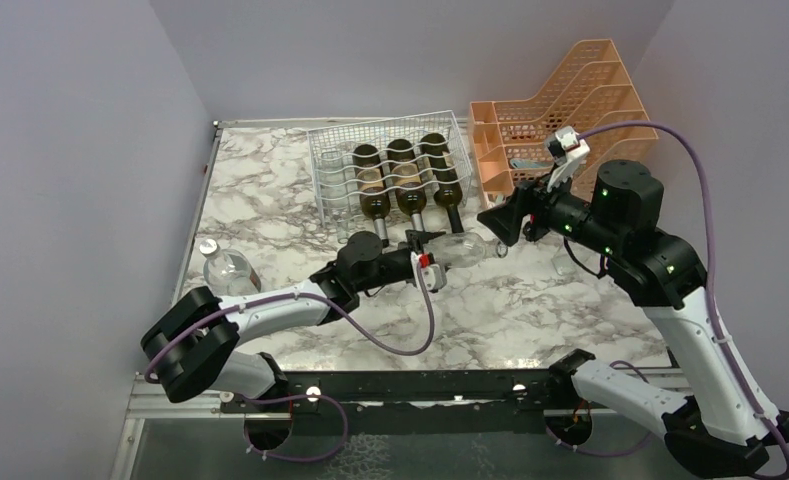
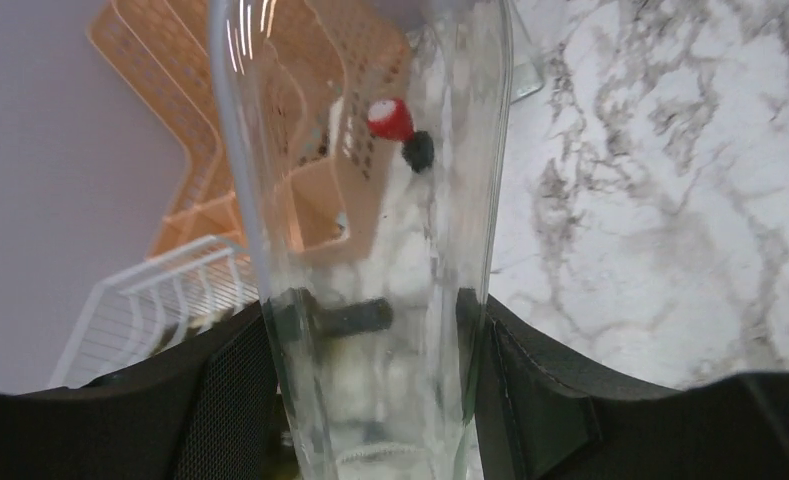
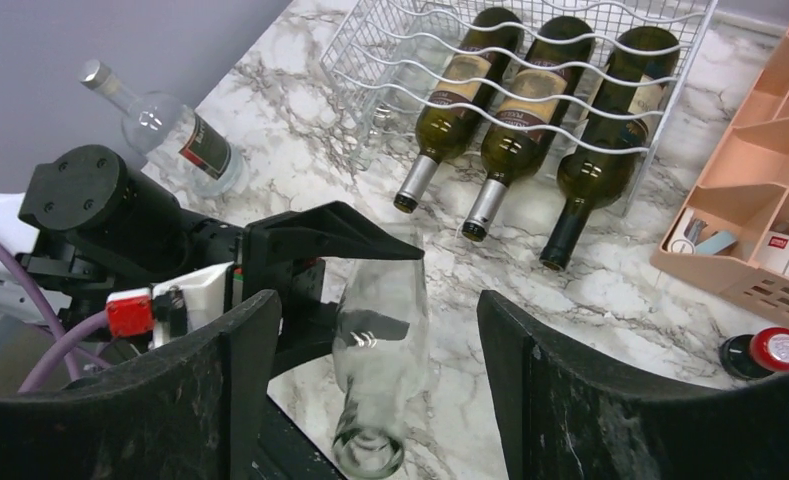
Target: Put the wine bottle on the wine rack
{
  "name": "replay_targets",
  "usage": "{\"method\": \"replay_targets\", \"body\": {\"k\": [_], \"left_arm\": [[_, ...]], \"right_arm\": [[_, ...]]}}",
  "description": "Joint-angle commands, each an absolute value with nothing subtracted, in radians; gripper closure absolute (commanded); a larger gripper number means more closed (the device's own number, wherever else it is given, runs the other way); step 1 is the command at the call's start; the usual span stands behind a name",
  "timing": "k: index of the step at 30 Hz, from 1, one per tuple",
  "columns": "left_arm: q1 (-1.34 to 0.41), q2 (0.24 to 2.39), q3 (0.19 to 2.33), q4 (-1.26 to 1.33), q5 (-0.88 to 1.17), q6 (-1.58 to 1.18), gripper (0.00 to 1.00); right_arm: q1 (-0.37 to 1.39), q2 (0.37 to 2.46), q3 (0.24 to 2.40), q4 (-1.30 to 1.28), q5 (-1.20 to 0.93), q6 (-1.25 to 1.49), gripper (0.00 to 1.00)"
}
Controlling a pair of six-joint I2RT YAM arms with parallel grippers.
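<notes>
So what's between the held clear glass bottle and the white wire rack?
Bare marble tabletop and the protruding necks of three dark green bottles, clearest in the right wrist view.

The top view looks down from behind over the whole table (image 1: 260, 200); both close wrist views share the clear bottle (image 3: 380, 340) mid-frame

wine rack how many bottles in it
3 green bottles, side by side in the wine rack's right cradles, necks poking out; a clear one at left may be hidden.
</notes>
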State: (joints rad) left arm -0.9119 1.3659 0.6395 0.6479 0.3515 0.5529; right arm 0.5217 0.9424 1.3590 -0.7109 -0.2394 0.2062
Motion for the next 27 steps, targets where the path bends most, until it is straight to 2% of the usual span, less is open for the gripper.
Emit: {"method": "replay_targets", "body": {"k": [1,9,18,23,27], "left_arm": [[-0.917,1.302,0.698,0.661,0.413,1.013,1.0],[-0.918,1.311,0.789,0.561,0.357,1.329,1.0],[-0.919,1.342,0.891,0.439,0.316,1.498,1.0],[-0.919,1.354,0.92,0.401,0.319,1.521,1.0],[-0.92,1.362,0.938,0.371,0.313,1.526,1.0]], "right_arm": [[0.52,0.953,1.397,-0.793,-0.257,0.113,0.25],[0.52,1.008,1.367,-0.817,-0.365,0.078,0.19],[0.52,1.051,1.271,-0.803,-0.385,0.073,0.17],[0.52,1.065,1.219,-0.767,-0.409,0.081,0.18],[0.521,1.088,1.185,-0.744,-0.424,0.086,0.25]]}}
